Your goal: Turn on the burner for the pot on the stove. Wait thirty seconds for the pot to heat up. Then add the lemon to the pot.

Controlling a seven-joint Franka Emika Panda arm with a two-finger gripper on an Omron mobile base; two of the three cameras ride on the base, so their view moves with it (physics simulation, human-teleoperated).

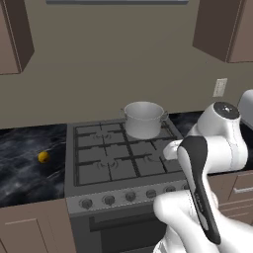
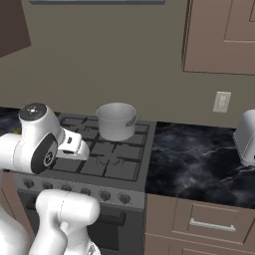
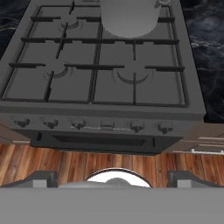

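Note:
The dark grey stove (image 1: 116,158) has a gridded grate top and a row of round front knobs (image 3: 78,124). A shiny steel pot (image 1: 143,118) stands on the back right burner, covering it; the pot (image 3: 129,17) is at the top of the hand view. The lemon (image 1: 43,157) lies on the dark counter left of the stove. My gripper (image 3: 113,179) is open with nothing between its tips. It hovers above and in front of the stove's front edge, looking down over the knobs and the grates. My white hand (image 2: 74,144) is over the stove's front part.
Dark marble counter (image 2: 199,164) runs along both sides of the stove. A silver appliance (image 2: 246,137) stands at the far right, below a wall outlet (image 2: 221,102). Brown wall cabinets (image 2: 219,35) hang above. Drawers (image 2: 211,224) and a wooden floor (image 3: 65,164) lie below.

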